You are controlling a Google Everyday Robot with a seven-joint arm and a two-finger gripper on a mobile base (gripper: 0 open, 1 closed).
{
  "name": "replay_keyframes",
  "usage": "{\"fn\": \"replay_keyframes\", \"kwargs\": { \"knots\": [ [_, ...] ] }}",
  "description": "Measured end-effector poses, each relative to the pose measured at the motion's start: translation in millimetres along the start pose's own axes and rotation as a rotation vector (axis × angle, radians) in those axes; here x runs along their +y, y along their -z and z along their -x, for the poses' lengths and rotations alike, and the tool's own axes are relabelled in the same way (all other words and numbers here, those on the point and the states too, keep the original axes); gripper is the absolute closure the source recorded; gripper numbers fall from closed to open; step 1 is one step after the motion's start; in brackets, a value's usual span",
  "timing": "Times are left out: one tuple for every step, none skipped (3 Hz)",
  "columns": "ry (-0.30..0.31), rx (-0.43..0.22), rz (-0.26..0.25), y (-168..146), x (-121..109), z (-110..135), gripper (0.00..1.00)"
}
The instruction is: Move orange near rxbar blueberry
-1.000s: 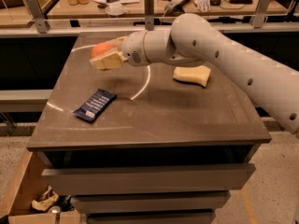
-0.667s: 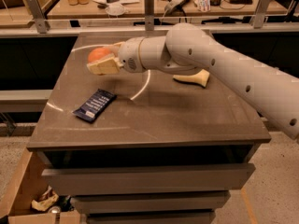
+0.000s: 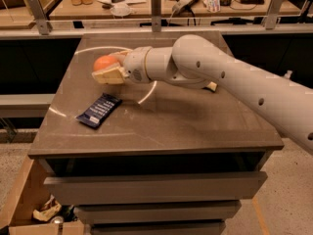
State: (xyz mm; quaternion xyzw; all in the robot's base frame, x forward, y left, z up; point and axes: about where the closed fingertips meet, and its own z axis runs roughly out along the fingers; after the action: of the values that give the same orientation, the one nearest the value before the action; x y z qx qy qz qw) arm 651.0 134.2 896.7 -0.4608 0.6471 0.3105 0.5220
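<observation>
- One relation governs the coming move: the rxbar blueberry (image 3: pixel 99 110) lies on the near side of the end effector (image 3: pixel 108 71), toward the front edge of the desk (image 3: pixel 195 131) as the camera sees it, and almost directly below it in the view.
- The orange (image 3: pixel 102 62) is pinched between the cream-coloured fingers of the end effector, with only its upper half showing above them. It appears to be carried clear of the desk surface, over the rear corner.
- The bar is laid flat, and its long axis runs on a diagonal, from the near corner of the desk up toward the desk's middle. Its upper end is the part nearest the end effector.
- The orange and the bar are near each other but apart, with a strip of bare desk seen between them.
- Only one arm (image 3: pixel 234 82) is fitted, so no choice of side arises. It reaches across the desk from the camera's right.
- It is judged that a short travel toward the front edge, followed by a lowering, is called for. The fruit is best set beside the bar's upper end, not on the wrapper.
- Being round, the fruit is likely to roll if it is released above the surface.
</observation>
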Motion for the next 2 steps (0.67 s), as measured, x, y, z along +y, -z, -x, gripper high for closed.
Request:
{"fn": "replay_keyframes", "kwargs": {
  "knots": [
    [-0.003,0.004,-0.009,-0.5,5.9,-9.3,1.0],
    [0.0,-0.002,-0.005,-5.1,9.5,-17.6,0.81]
  ]
}}
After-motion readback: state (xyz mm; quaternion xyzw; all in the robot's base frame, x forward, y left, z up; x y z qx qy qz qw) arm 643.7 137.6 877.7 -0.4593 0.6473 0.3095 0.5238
